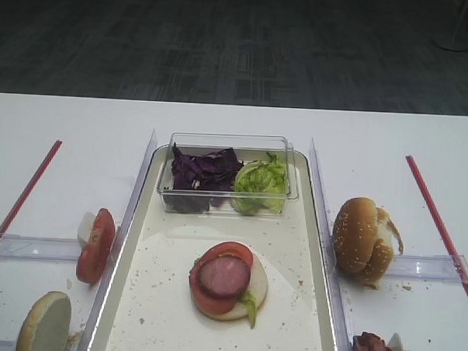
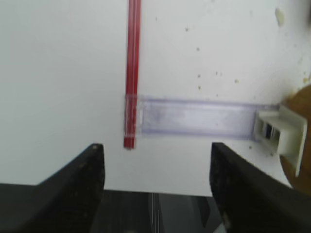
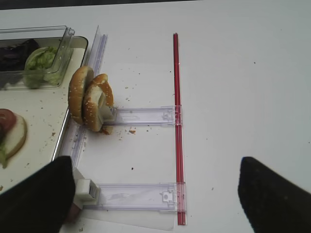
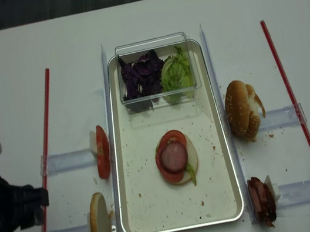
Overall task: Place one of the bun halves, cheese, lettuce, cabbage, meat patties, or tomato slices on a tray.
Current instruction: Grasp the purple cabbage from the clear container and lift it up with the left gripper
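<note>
In the exterior high view, the tray [image 1: 134, 241], cream-white with a raised metallic rim and speckled with crumbs, fills the centre of the frame. At its middle a stack is seen: a pale bun base, a tomato slice [image 1: 218, 272] and a meat patty [image 1: 223, 277] on top, with a scrap of green at the lower edge. In a clear tub [image 1: 229, 139] at the tray's upper end, the cabbage [image 1: 201, 172], dark purple and wavy, lies beside the ruffled light green lettuce [image 1: 260, 184]. Both are judged light, limp and easily torn, best pinched as a loose clump from above.

In the right wrist view, the bun halves [image 3: 91, 101] stand on edge at the upper left, sesame-seeded and golden. They are judged soft and compressible, so a gentle hold across the crust edges would suit. The right fingers [image 3: 272, 196] are seen as dark shapes at the lower corners, spread wide with nothing between them.

In the left wrist view, the left fingers [image 2: 82, 179] stand well apart over the white desk [image 2: 58, 73], holding nothing; a red strip [image 2: 132, 73] and a clear rail [image 2: 194, 118] lie beyond.

In the realsense view, the left arm is at the left edge, well apart from the tray.
</note>
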Motion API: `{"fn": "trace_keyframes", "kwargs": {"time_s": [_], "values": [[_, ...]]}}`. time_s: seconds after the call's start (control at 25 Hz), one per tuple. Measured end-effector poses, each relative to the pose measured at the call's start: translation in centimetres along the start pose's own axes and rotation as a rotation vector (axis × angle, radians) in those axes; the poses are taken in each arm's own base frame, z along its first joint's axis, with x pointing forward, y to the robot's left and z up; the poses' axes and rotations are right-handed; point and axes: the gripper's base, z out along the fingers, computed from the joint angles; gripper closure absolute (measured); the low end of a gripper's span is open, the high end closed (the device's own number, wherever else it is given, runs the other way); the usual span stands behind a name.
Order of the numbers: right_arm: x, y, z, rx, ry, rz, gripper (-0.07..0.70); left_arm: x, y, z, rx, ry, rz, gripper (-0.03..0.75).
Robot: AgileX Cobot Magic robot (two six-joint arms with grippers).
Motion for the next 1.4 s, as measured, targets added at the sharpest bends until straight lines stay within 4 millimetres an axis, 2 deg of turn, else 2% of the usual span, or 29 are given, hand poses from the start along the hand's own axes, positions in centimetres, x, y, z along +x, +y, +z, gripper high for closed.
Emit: {"fn": "trace_keyframes", "kwargs": {"time_s": [0.24,0.52,0.68,0.8,0.88,1.04,1.12,1.24,1.4], "values": [[0.0,0.0,0.0,0.000,0.002,-0.007,-0.060,-8.4,-0.4,1.2,0.000,0.012,0.016,0.287],[0.0,0.0,0.0,0.000,0.002,-0.007,-0.060,-19.3,-0.9,4.2,0.000,0.015,0.035,0.287],[0.0,0.0,0.0,0.000,0.002,-0.007,-0.060,-23.8,-1.2,5.8,0.004,0.032,0.039,0.287],[0.0,0.0,0.0,0.000,0.002,-0.007,-0.060,-25.8,-1.3,6.3,0.006,0.032,0.045,0.287],[0.0,0.0,0.0,0.000,0.002,-0.007,-0.060,-26.3,-1.3,6.3,0.008,0.020,0.044,0.287],[0.0,0.0,0.0,0.000,0.002,-0.007,-0.060,-26.6,-1.8,5.9,0.013,0.014,0.052,0.287],[0.0,0.0,0.0,0.000,0.002,-0.007,-0.060,-26.5,-2.7,5.9,0.019,0.016,0.075,0.287],[0.0,0.0,0.0,0.000,0.002,-0.007,-0.060,-26.2,-5.2,5.9,0.033,0.017,0.131,0.287],[0.0,0.0,0.0,0.000,0.002,-0.007,-0.060,-25.4,-9.9,5.6,0.051,0.012,0.244,0.287]]}}
